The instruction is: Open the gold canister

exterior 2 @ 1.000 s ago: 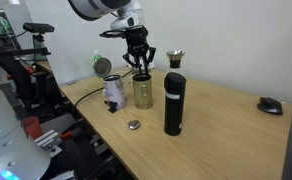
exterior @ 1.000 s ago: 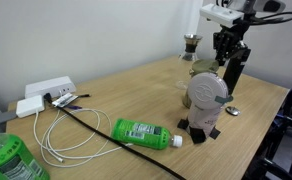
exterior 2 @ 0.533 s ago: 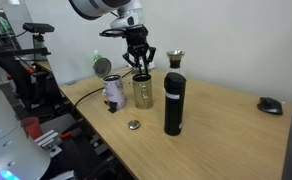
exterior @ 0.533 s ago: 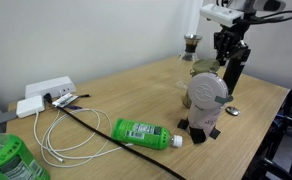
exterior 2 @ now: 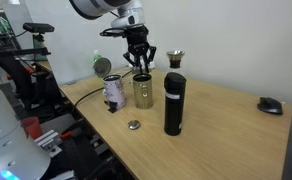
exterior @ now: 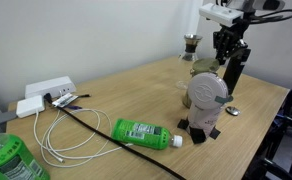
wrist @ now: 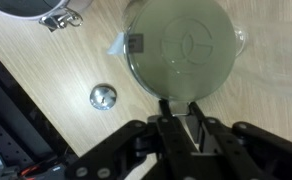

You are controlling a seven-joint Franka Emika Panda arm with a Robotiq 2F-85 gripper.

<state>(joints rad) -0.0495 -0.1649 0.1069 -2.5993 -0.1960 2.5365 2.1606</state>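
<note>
The gold canister [exterior 2: 143, 92] stands on the wooden table between a pale lilac canister with its lid open and a black flask [exterior 2: 173, 102]. In an exterior view only its tan top [exterior: 199, 69] shows behind the lilac canister. In the wrist view its round glassy lid [wrist: 181, 42] fills the top, with a small latch [wrist: 134, 45] on the rim. My gripper [exterior 2: 142, 68] hangs straight above it, also seen in an exterior view [exterior: 229, 62]. In the wrist view the jaws [wrist: 181, 108] are closed on the near edge of the lid.
A small hourglass vessel [exterior 2: 176, 60] stands behind the canister. A small metal knob [wrist: 103, 96] lies on the table near it. A green bottle [exterior: 144, 132], a black cable [exterior: 86, 122] and a white power strip [exterior: 44, 95] lie further off. A mouse [exterior 2: 271, 104] sits at the far end.
</note>
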